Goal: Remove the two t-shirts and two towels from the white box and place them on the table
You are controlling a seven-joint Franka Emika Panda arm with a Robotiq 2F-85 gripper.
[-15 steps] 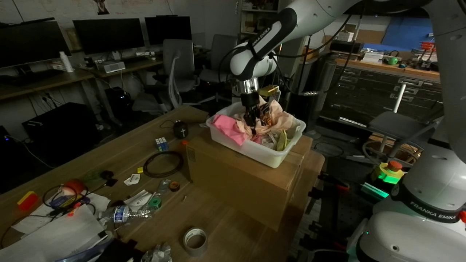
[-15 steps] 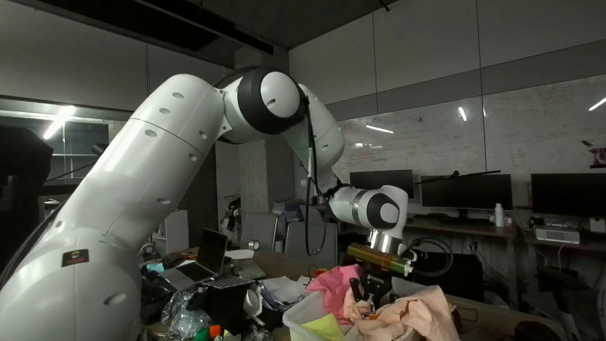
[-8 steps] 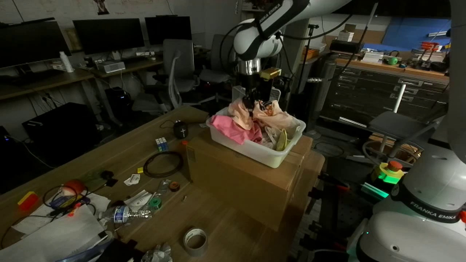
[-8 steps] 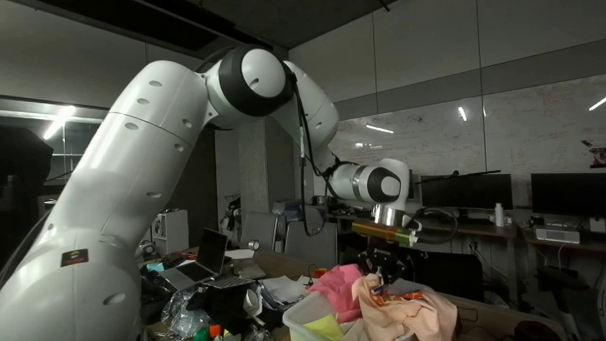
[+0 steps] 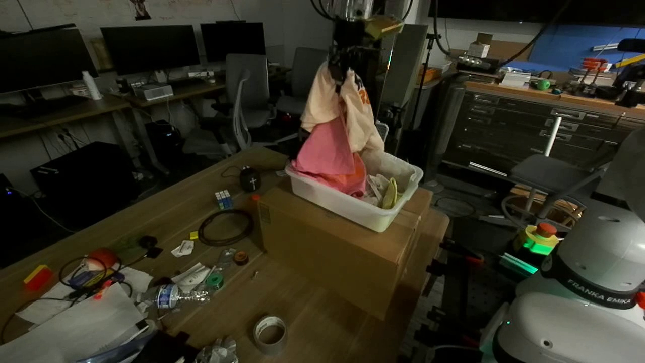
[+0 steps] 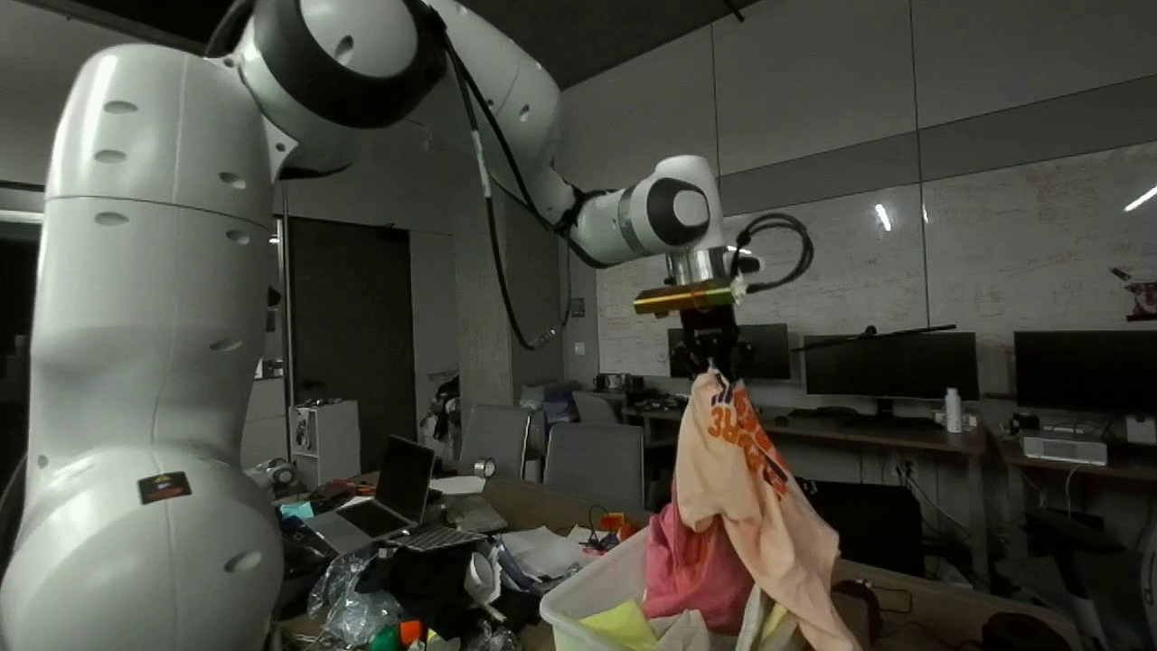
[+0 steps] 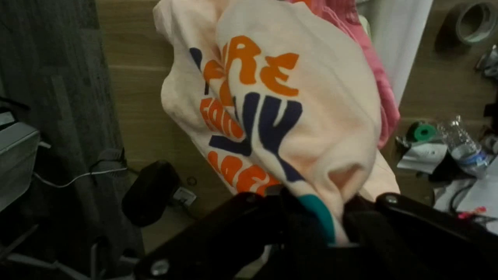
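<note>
Pincer (image 7: pixel 321 217) clenched on a pinch of peach shirt (image 7: pixel 334 89), fabric bunched between its fingers, the rest draping below. Clock: twelve at top of view. In an exterior view the white box (image 5: pixel 352 207) lies at six from the pincer, long axis ten to four, perched on a cardboard box (image 5: pixel 327 252). Bare wood of the table (image 5: pixel 247 302) shows toward seven, lower down, past the cardboard box. One arm only; no choice of hand.

Coming carry, my guess, turns on that: lift until the shirt tail (image 6: pixel 795 579) is above the rim, then over toward seven. Tail runs toward five in an exterior view and leaves the frame; cannot tell whether it clears the white box.

Pink cloth (image 5: pixel 327 148) peaks up against the shirt, its foot in the white box. Snagged or just leaning, cannot tell; may get dragged along. Yellow cloth (image 5: pixel 390 194) at five, pale cloth (image 5: pixel 374 187) beside it, both inside. Judged early in the job.
</note>
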